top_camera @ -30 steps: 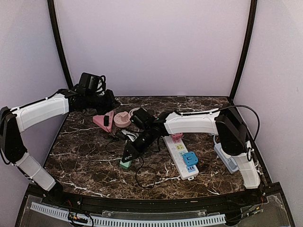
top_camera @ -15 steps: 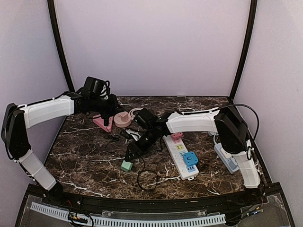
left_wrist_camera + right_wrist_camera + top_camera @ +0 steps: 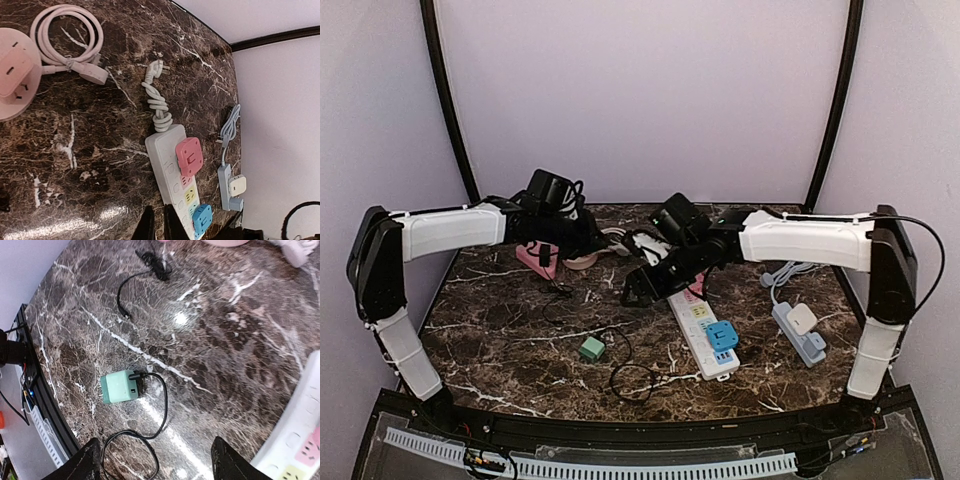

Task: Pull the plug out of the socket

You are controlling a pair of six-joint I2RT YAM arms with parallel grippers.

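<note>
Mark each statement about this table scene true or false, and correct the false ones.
1. The green charger lies on the table, held by no gripper. True.
2. A pink plug sits in the white strip. True.
3. The right gripper is shut on a cable. False: it is open and holds nothing.
4. The blue plug sits in the grey strip. False: it sits in the white strip, and the grey strip holds a white plug.
</note>
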